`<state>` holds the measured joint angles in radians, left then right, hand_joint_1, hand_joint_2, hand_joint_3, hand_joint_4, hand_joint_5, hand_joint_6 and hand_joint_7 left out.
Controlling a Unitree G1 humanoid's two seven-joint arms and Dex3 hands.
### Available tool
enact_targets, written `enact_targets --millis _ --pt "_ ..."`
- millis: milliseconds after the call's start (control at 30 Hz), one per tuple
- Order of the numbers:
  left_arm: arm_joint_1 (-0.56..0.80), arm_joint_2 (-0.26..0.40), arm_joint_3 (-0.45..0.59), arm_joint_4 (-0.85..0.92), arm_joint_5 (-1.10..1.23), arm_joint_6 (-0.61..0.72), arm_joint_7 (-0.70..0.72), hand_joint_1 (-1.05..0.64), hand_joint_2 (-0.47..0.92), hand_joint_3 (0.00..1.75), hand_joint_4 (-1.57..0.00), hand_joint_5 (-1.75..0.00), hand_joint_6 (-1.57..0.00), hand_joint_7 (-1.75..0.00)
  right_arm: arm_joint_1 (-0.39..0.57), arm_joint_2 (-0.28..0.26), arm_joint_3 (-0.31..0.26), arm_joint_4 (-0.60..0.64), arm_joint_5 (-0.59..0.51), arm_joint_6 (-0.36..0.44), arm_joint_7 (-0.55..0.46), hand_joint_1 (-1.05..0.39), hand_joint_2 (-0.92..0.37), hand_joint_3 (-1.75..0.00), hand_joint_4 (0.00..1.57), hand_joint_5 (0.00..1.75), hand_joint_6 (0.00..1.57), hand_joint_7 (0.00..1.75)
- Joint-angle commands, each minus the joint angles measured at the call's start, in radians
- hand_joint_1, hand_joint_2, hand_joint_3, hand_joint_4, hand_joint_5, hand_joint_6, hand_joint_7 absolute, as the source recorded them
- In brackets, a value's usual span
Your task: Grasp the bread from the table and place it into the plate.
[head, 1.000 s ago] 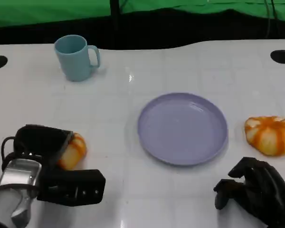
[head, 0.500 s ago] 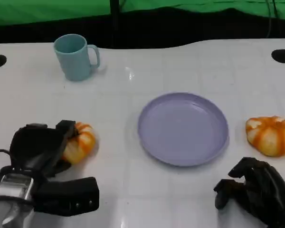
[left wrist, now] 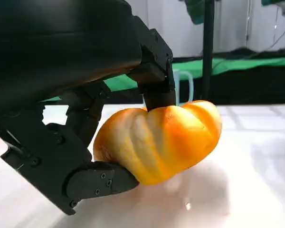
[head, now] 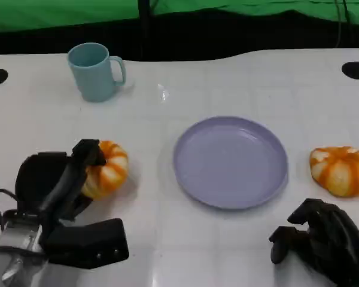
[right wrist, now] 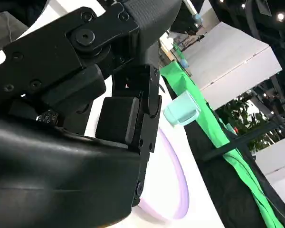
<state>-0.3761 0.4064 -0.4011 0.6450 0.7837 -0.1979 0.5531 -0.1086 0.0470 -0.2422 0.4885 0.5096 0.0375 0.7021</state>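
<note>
An orange ridged bread is gripped by my left hand at the table's left, lifted a little off the surface; in the left wrist view the bread sits between black fingers with its shadow below. The lilac plate lies bare at the middle, to the right of the bread. A second orange bread lies at the right edge. My right hand is held above the table near the front right, fingers curled in with nothing in them. The plate rim shows in the right wrist view.
A light blue mug stands at the back left; the mug also appears in the right wrist view. Two black round holes mark the table's far corners. A green cloth hangs behind the back edge.
My left hand has closed on the bread and raised it, carrying it slightly right and away from me. The right hand has stayed still.
</note>
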Motion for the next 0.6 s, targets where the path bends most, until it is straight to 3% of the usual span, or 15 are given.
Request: enact_targets --millis 33,200,467,600 --pt "-0.003 -0.003 0.03 -0.06 -0.038 -0.031 -0.014 -0.26 0.53 0.98 -0.83 -1.75 -0.55 -1.68 0.0 -0.015 -0.003 0.001 0.0 -0.009 -0.002 -1.05 -0.77 0.0 1.52 0.81 1.57 0.34" --pt "-0.005 -0.004 0.036 -0.088 -0.041 -0.052 -0.016 -0.26 0.53 0.96 -0.82 -1.75 -0.52 -1.7 -0.001 -0.017 -0.001 0.002 -0.003 -0.008 0.0 -1.05 -0.78 -0.01 1.51 0.81 1.57 0.34" --pt "-0.057 -0.039 0.049 -0.13 -0.068 -0.088 -0.066 -0.24 0.68 0.63 -0.8 -1.75 -0.72 -1.31 0.003 -0.01 -0.004 0.006 -0.001 -0.022 0.002 -1.05 -0.77 0.0 1.51 0.81 1.57 0.32" --pt "-0.097 -0.067 0.031 -0.103 -0.056 -0.122 -0.057 -0.26 0.67 0.65 -0.83 -1.75 -0.76 -1.33 0.003 -0.012 -0.002 0.003 -0.001 -0.015 -0.004 -1.05 -0.78 0.0 1.51 0.81 1.57 0.32"
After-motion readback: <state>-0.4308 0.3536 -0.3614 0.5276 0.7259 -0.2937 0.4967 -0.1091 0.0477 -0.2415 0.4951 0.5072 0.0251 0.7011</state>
